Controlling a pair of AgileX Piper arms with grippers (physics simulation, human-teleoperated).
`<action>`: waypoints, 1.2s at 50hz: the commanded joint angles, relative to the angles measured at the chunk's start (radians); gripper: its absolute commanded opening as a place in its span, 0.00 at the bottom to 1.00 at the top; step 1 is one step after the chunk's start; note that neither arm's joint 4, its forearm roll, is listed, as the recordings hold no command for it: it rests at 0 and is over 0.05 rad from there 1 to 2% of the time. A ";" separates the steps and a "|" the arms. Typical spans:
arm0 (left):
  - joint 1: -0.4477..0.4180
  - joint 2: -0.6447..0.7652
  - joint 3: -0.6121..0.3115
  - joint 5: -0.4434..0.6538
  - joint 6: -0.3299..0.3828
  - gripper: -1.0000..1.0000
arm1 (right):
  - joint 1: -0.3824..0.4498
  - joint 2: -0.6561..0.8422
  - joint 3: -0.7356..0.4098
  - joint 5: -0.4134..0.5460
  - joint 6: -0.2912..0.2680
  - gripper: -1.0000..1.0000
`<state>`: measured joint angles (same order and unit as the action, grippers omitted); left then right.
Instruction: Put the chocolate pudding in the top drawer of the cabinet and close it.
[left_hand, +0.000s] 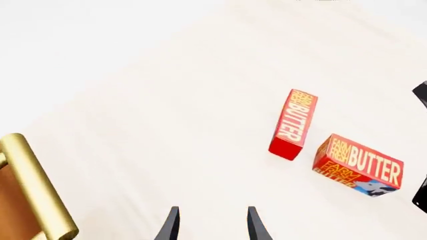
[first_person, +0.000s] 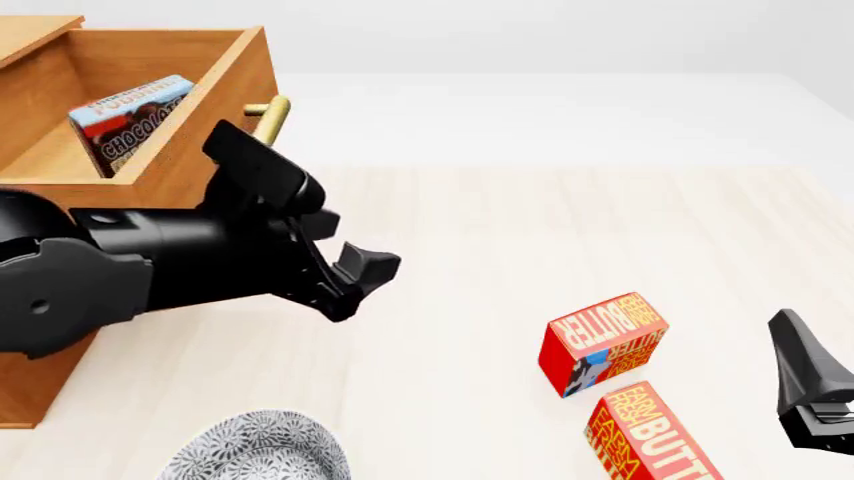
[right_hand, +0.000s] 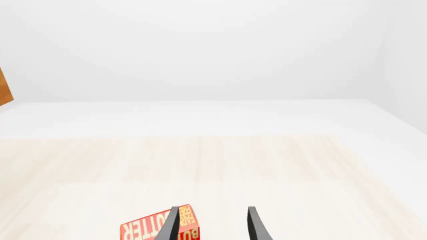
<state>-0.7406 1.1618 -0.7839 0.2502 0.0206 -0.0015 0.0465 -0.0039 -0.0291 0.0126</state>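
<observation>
The cabinet (first_person: 24, 392) stands at the left. Its top drawer (first_person: 160, 186) is pulled open, with the brass handle (first_person: 271, 118) pointing right. The chocolate pudding (first_person: 131, 122) leans inside the drawer. My left gripper (first_person: 358, 276) is open and empty, in front of the drawer and below its handle, apart from it. In the left wrist view the gripper (left_hand: 212, 226) is over bare table, with the handle (left_hand: 37, 185) beside it. My right gripper (first_person: 805, 385) is open and empty at the right edge; its wrist view (right_hand: 212, 226) shows nothing held.
Two red butter boxes (first_person: 603, 342) (first_person: 650, 436) lie at the front right, near the right gripper. They also show in the left wrist view (left_hand: 293, 124) (left_hand: 358, 164), and one in the right wrist view (right_hand: 157, 228). A patterned plate (first_person: 260, 452) sits at the front left. My left arm hides the lower drawer.
</observation>
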 joint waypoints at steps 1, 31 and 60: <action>0.063 -0.003 0.049 -0.020 -0.026 1.00 | 0.000 -0.010 0.001 0.007 -0.002 1.00; 0.207 -0.006 0.075 -0.044 -0.027 1.00 | 0.000 -0.010 0.001 0.007 -0.002 1.00; 0.331 -0.040 0.109 -0.056 -0.045 1.00 | 0.000 -0.010 0.001 0.007 -0.002 1.00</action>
<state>-0.4779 1.1404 -0.7167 0.2004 -0.0143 -0.0015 0.0465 -0.0039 -0.0291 0.0126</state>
